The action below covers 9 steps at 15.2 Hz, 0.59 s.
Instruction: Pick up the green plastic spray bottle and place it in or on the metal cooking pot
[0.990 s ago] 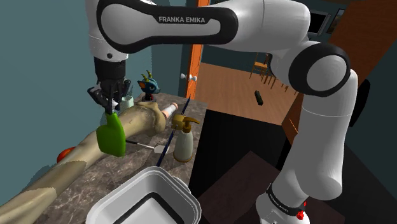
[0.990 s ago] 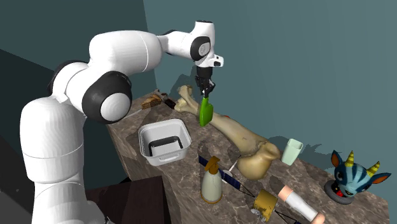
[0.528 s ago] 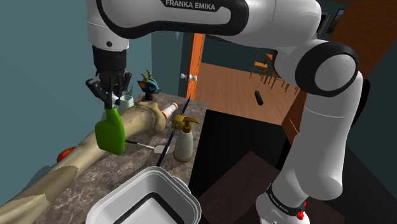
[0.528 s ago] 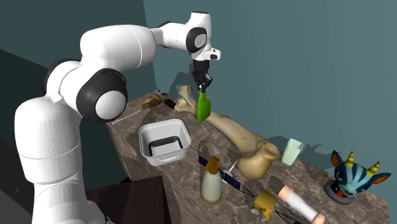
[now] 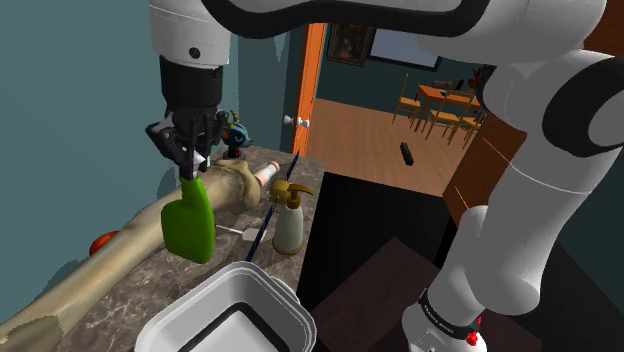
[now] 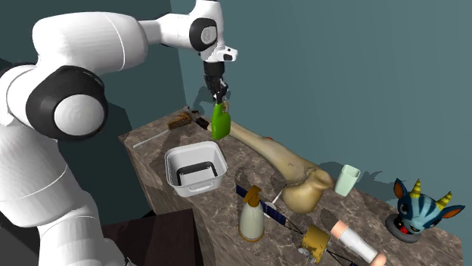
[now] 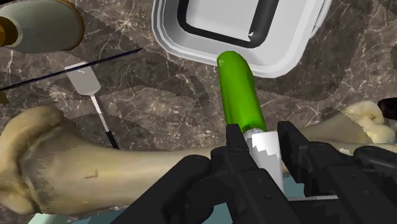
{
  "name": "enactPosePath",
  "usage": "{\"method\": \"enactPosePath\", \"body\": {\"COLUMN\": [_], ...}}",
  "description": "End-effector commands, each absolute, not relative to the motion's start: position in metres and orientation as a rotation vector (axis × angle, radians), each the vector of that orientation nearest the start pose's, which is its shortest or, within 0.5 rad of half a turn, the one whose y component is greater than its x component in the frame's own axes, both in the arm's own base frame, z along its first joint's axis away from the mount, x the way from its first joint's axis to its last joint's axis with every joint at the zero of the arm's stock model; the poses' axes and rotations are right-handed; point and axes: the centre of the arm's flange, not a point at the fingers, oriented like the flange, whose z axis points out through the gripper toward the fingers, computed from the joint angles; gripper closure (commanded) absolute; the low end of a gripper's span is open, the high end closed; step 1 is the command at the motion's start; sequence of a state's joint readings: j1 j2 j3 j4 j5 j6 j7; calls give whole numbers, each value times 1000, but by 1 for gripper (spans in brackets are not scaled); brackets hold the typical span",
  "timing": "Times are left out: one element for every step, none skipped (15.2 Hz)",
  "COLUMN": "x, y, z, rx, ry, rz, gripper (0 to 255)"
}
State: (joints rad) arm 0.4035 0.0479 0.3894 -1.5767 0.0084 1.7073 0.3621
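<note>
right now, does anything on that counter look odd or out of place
Yes: a huge bone lies along the marble counter beside the white pot, oddly oversized for a kitchen surface. Nothing looks spilled or broken.

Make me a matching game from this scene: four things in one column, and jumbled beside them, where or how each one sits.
Things
1. green spray bottle
2. white pot
3. big bone
4. cream pump bottle

States
A. lying lengthwise on the counter
B. hanging in the air, clasped by the gripper
C. standing upright, with a gold-brown pump top
D. sitting on the counter, open side up

Pairs: 1-B, 2-D, 3-A, 4-C
</note>
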Motion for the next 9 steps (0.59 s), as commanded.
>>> {"method": "enactPosePath", "body": {"x": [387,375,362,350,338,325,313,301,288], "y": [412,412,413,414,414,415,415,416,416], "z": [620,624,629,634,639,643,648,653,657], "rx": [-3001,-3001,-3001,-3001,-3001,-3001,-3001,-3001,-3001], "ry": [-653,-653,-653,-653,-653,-653,-653,-653,-653], "rz": [-89,-89,-89,-89,-89,-89,-89,-89,-89], "gripper": [255,255,255,255,255,255,255,255,255]}}
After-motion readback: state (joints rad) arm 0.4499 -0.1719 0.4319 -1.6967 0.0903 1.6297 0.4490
